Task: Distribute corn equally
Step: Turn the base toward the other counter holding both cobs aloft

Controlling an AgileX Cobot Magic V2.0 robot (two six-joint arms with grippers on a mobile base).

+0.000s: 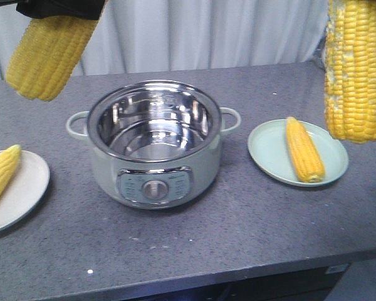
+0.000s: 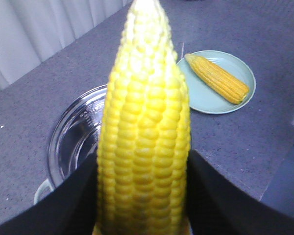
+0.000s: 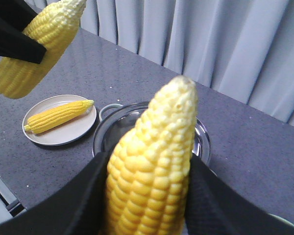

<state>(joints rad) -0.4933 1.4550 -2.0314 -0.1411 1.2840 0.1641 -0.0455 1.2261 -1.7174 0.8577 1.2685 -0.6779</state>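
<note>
Clamping one corn cob [image 2: 143,122] each — left tool [image 2: 143,215], right tool [image 3: 148,210] — fingers [image 2: 63,205] mostly cropped.

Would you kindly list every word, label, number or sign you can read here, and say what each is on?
Control panel on the pot: small markings around the knob, too blurred to read.
Pale sticker on the counter front edge: too small to read.
No legible text anywhere.
</note>
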